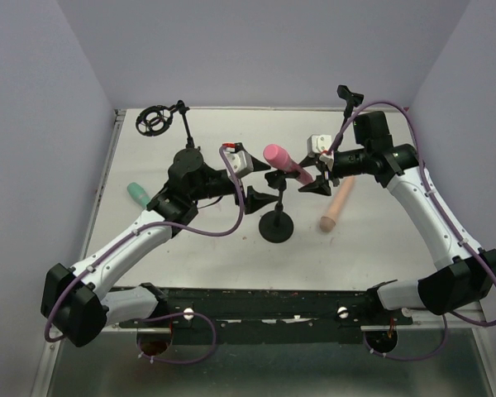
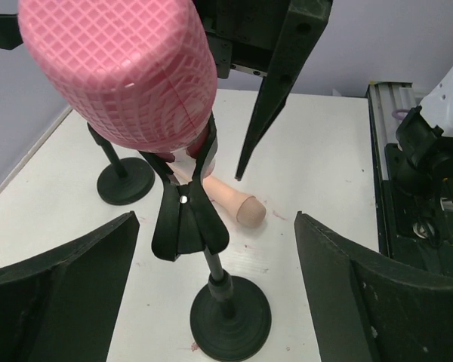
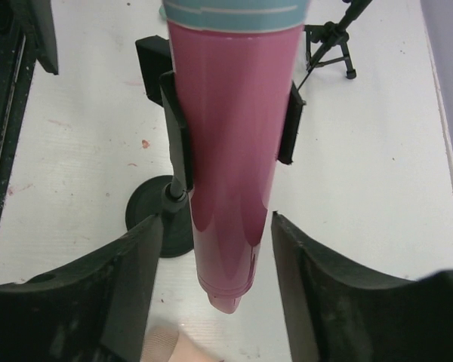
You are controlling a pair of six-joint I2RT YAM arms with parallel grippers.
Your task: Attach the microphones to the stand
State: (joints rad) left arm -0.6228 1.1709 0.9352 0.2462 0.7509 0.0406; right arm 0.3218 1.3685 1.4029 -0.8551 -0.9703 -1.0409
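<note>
Pink mic (image 3: 230,151) clipped in the stand (image 2: 183,219)
Right hand (image 3: 219,226) straddles its handle, spread apart, not gripping — probably guarding against a slip; left hand (image 2: 215,219) gapes wide, facing the stand.

The bright pink plastic microphone (image 1: 283,159) sits in the clip of the black round-based stand (image 1: 276,225) at the middle of the white worktop (image 1: 231,256). Just right of the stand, the pale peach-beige microphone (image 1: 336,204) lies flat on the worktop. The teal green microphone (image 1: 137,193) lies well to the left, near the edge. A black ring-mount stand (image 1: 155,121) is back left, another black round-based stand (image 1: 347,95) back right.
</note>
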